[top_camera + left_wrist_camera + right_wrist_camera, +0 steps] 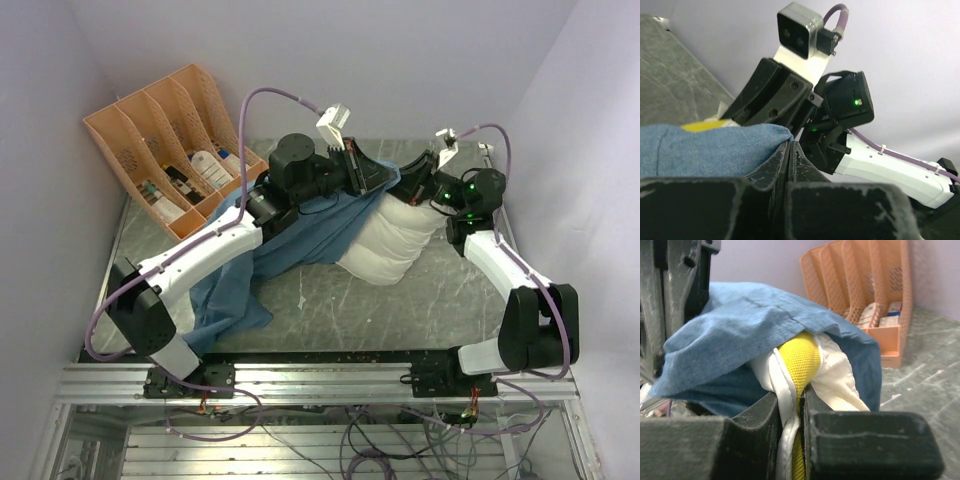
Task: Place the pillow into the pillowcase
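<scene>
- Pillow first: the plump cream-white quilted pillow [388, 245] hangs from the right hand over the grey stone counter [440, 300], toward the back. Its far end is tucked under blue cloth.
- The soft, wrinkled blue cloth pillowcase [300, 235] covers that far end. The rest of it trails down to the left, under the left arm, and bunches up on the counter.
- The left hand [790, 146] is squeezed tight on an edge of the pillowcase.
- The right hand [799, 407] is clenched on the pillow's yellow mesh edge, with some white cloth pinched in too.
- In the right wrist view, the blue cloth hangs like a hood over that yellow edge.
- The two hands are close together and face each other at the back of the counter.
- An orange plastic file rack [170, 140] with slots stands in the back left corner. It has small boxes and bottles inside.
</scene>
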`<state>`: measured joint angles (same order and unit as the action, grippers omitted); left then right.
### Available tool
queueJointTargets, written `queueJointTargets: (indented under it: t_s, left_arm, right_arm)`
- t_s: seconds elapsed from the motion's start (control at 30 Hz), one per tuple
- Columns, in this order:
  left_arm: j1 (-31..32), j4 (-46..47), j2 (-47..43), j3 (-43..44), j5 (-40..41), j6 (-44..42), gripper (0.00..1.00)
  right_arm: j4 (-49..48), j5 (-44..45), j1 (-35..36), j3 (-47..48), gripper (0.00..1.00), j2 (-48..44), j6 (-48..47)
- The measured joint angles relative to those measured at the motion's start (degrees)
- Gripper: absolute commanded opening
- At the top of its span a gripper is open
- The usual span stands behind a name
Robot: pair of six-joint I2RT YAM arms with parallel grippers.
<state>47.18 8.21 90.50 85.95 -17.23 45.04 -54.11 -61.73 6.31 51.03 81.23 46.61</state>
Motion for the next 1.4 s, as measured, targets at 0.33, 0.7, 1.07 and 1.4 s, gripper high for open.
queueJointTargets:
  t_s: [0.33,0.7,1.07,1.4]
  left_arm:
    - [-0.35,4.37,5.66,3.85,-4.7,3.98,0.07]
    - [-6.6,6.93,11.43,7.41,-8.33,10.62,0.38]
    - [-17.86,-16.68,21.0,22.27,10.62,-0.96,0.89]
    - [-16.92,-12.92,-2.01,6.32,11.52,-14.84,0.84]
  right_arm:
    - [29.92,11.69,5.25,8.7,0.0,-6.73,-16.96]
    - [46.14,17.31,3.06,17.62,0.51,-0.11,-15.1]
    - [61.53,31.28,-8.09,35.95,0.99,17.53,-40.52]
    - [73.83,17.84,-11.78,28.68,1.0,-1.14,-75.25]
